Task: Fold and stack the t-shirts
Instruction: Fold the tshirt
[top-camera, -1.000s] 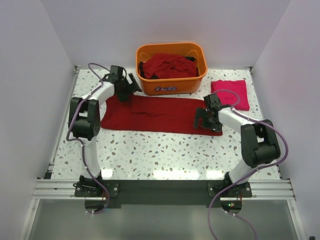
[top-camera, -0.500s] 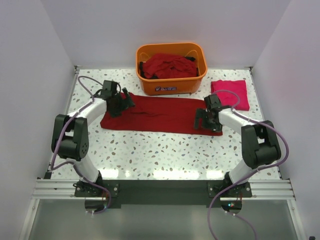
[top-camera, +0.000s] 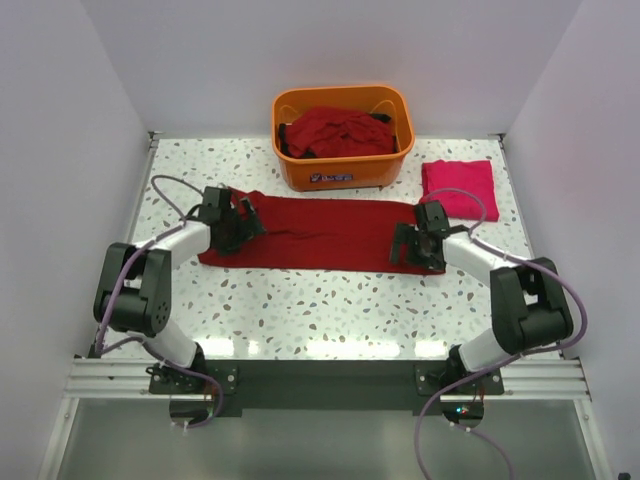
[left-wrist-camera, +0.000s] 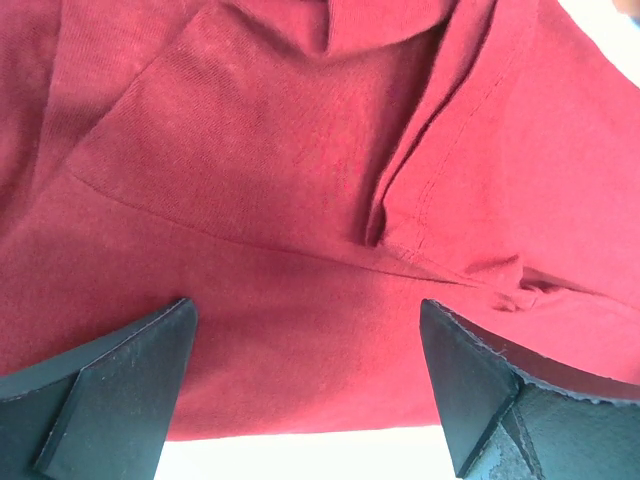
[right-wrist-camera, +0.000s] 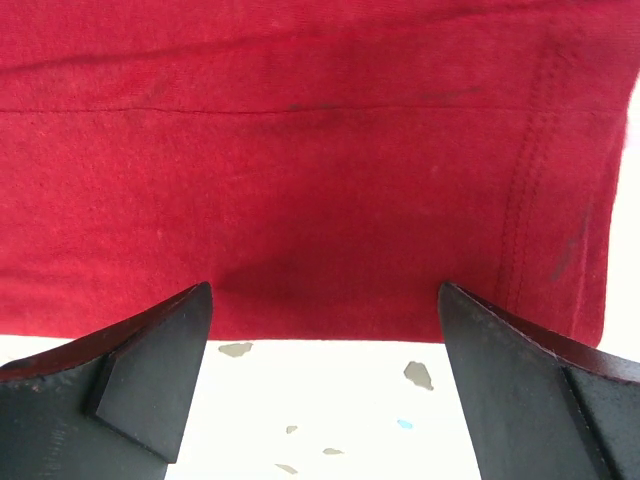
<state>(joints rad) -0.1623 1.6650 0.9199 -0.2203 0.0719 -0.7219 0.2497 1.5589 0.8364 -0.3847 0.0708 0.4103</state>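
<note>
A dark red t-shirt (top-camera: 320, 232) lies folded into a long strip across the table in front of the tub. My left gripper (top-camera: 240, 224) is open, low over the strip's left end, whose near edge runs between its fingers in the left wrist view (left-wrist-camera: 300, 330). My right gripper (top-camera: 408, 246) is open at the strip's right end, its fingers straddling the near hem in the right wrist view (right-wrist-camera: 330, 300). A folded pinkish-red t-shirt (top-camera: 460, 188) lies at the back right. More dark red t-shirts (top-camera: 338, 132) are heaped in the tub.
The orange plastic tub (top-camera: 343, 170) stands at the back centre, just behind the strip. White walls close in the speckled table (top-camera: 330, 310) on both sides and at the back. A metal rail (top-camera: 320, 378) runs along the near edge.
My left gripper has come from beside the tub's left corner down and toward me onto the strip's left end. My right gripper shifted slightly toward me. The strip's left end lies about where it was.
</note>
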